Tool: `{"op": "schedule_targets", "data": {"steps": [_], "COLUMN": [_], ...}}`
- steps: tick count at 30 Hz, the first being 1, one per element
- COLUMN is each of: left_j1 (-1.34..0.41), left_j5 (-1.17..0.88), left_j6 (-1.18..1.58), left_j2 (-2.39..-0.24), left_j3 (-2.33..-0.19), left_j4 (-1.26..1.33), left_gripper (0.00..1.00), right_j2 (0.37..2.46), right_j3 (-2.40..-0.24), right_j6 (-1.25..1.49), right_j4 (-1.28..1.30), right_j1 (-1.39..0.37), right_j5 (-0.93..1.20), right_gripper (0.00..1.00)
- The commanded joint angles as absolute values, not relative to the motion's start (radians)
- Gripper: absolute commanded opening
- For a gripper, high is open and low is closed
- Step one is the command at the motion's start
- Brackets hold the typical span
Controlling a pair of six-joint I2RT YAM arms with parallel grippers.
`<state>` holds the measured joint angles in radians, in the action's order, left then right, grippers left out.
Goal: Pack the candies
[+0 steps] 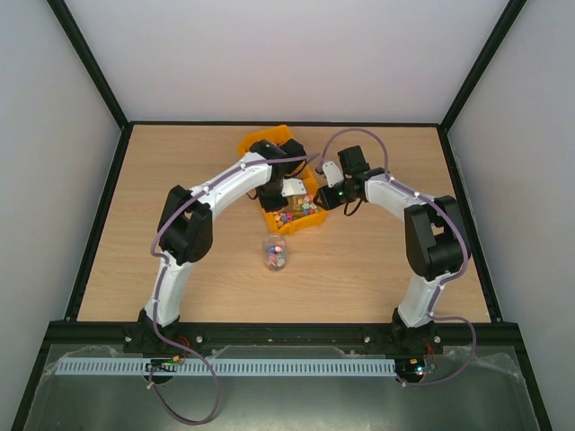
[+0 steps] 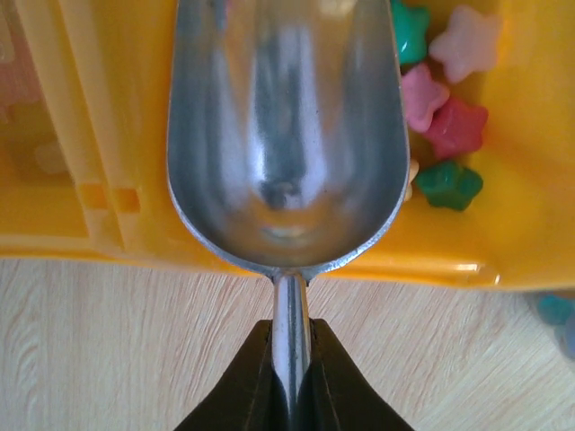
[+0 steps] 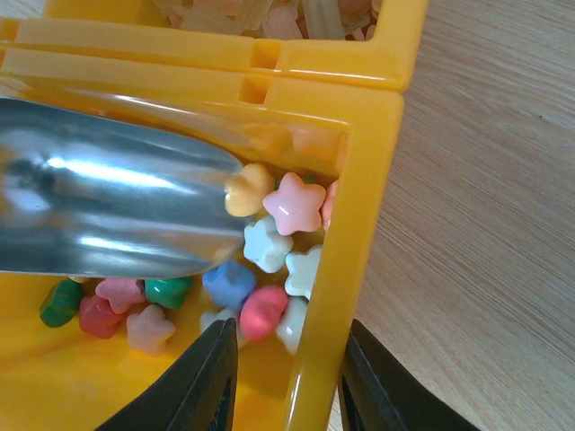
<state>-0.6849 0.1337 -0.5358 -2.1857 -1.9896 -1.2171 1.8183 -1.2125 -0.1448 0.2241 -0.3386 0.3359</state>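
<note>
The candies (image 1: 292,215) are small star-shaped pieces in pink, blue, green, yellow and white, lying in the near compartment of a yellow bin (image 1: 269,142). They also show in the left wrist view (image 2: 445,117) and the right wrist view (image 3: 292,205). My left gripper (image 2: 292,359) is shut on the handle of a silver scoop (image 2: 283,135), whose empty bowl hangs over the bin's left wall. My right gripper (image 3: 287,377) is open and straddles the bin's right wall (image 3: 359,180), with one finger inside by the candies. The scoop bowl (image 3: 108,197) lies against the pile.
A small clear jar (image 1: 274,253) holding some candies stands on the wooden table just in front of the bin. The bin's far compartment (image 3: 269,13) holds pale pieces. Both arms meet over the bin (image 1: 310,184).
</note>
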Motion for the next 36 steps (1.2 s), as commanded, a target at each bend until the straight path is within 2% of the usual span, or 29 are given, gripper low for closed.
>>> {"op": "schedule_targets", "data": {"steps": [1, 17, 26, 36], "left_j1": [-0.689, -0.642, -0.567, -0.515], "left_j5": [0.041, -0.179, -0.308, -0.356], "left_j6": [-0.526, -0.474, -0.465, -0.499], "left_j2": [-2.181, -2.022, -1.9, -1.852], "left_j3": [-1.898, -1.614, -1.494, -1.394], "left_j4": [-1.096, -0.699, -0.589, -0.543], "left_gripper": [0.02, 0.02, 0.02, 0.02], "right_j2": [1.835, 1.826, 1.792, 1.736], "right_j3": [-1.21, -1.213, -1.21, -1.254], "right_j6": [-0.139, -0.154, -0.17, -0.202], "right_j4": [0.267, 0.285, 0.293, 0.322], "right_j1": [-0.345, -0.348, -0.337, -0.337], "right_j5": [0.393, 0.376, 0.359, 0.386], "right_gripper": [0.32, 0.31, 0.34, 0.39]}}
